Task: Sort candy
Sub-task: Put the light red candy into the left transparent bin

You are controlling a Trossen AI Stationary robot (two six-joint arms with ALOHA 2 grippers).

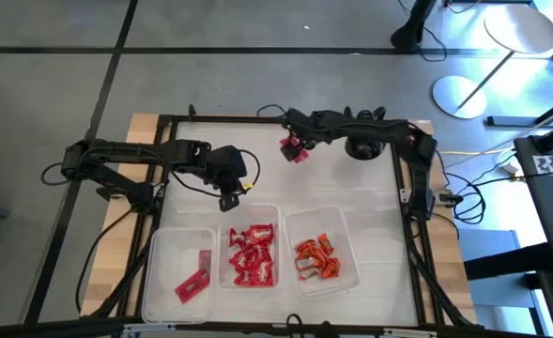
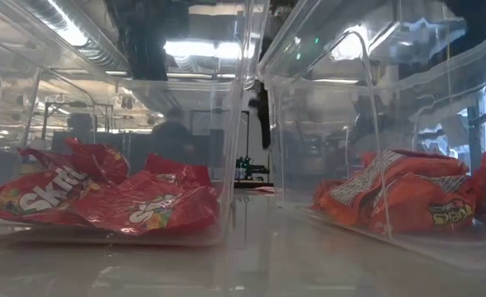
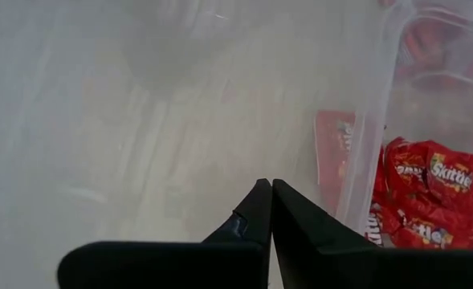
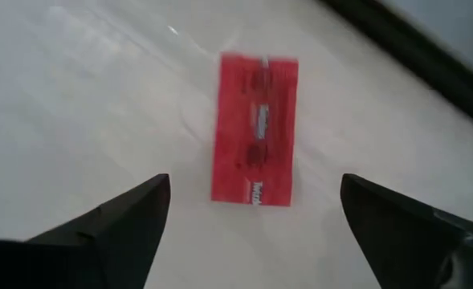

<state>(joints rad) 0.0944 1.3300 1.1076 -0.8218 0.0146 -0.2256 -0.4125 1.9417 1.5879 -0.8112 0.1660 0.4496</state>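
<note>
Right gripper [image 1: 292,148] is hovering at the far side of the table [image 1: 332,183], roughly centre, fingers [image 4: 116,221] spread wide apart. A flat red bar [image 4: 254,151] is lying on the bare table surface straight ahead of it in the right wrist view, sitting between the two spread fingers' lines and not touching either. In the high view that bar is mostly hidden under the gripper; the red by the black finger tips there is the bar.

Left gripper [image 1: 229,199] is sitting just beyond the far rim of the bins, between the left and middle one. Its fingers [image 3: 256,213] are pressed together with nothing between them.

Three clear bins are lining the near edge:
- left bin [image 1: 163,249]: flat red bars [image 1: 194,280] lying toward its right side
- middle bin [image 1: 225,235]: pile of red Skittles packets [image 1: 253,253], also showing in the low view [image 2: 102,198] and in the left wrist view [image 3: 429,193]
- right bin [image 1: 346,235]: orange packets [image 1: 315,258], showing in the low view [image 2: 408,198] heaped against the bin wall

Left wrist view is also showing one red bar [image 3: 334,152] through the bin wall, on the other side of the wall from the Skittles packets.
</note>
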